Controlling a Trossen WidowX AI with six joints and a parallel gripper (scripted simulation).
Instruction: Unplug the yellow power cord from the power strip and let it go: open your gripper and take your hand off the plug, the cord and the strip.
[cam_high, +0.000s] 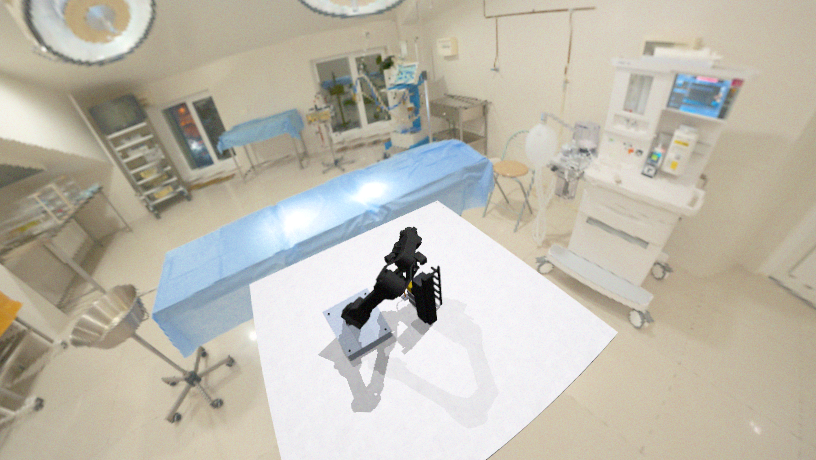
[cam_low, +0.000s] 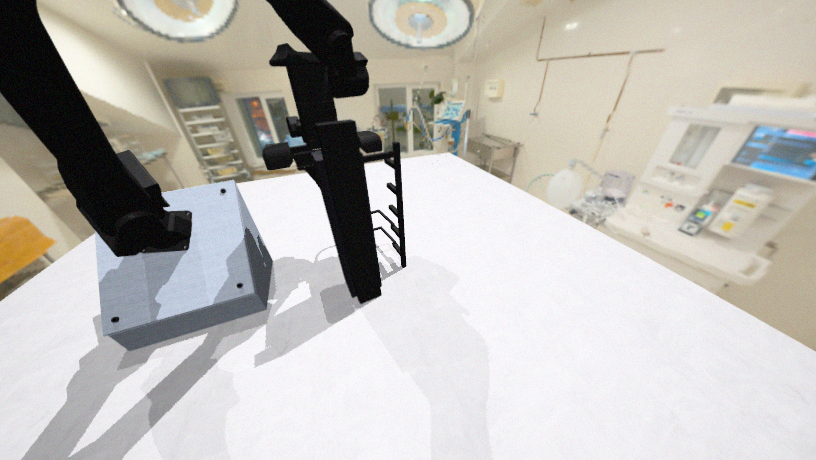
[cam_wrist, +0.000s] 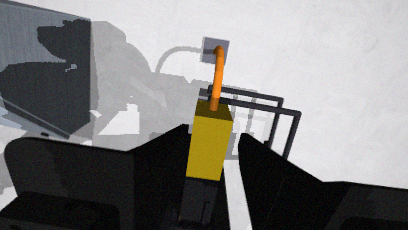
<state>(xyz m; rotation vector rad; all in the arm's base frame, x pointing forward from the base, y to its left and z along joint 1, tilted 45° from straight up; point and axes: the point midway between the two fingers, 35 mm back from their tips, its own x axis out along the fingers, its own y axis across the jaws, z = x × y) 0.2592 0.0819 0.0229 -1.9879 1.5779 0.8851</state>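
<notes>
Operating theatre: draped table (cam_high: 320, 222), anaesthesia machine (cam_high: 651, 165), surgical lamps (cam_high: 88, 28).

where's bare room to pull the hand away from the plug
Free: table right of the wire rack and in front of the power strip. Crowded: between it and the grey base block, where the open gripper flanks the plug.

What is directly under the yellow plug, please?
A dark grey block, likely the power strip, shows there. The plug hides its own underside and prongs.
</notes>
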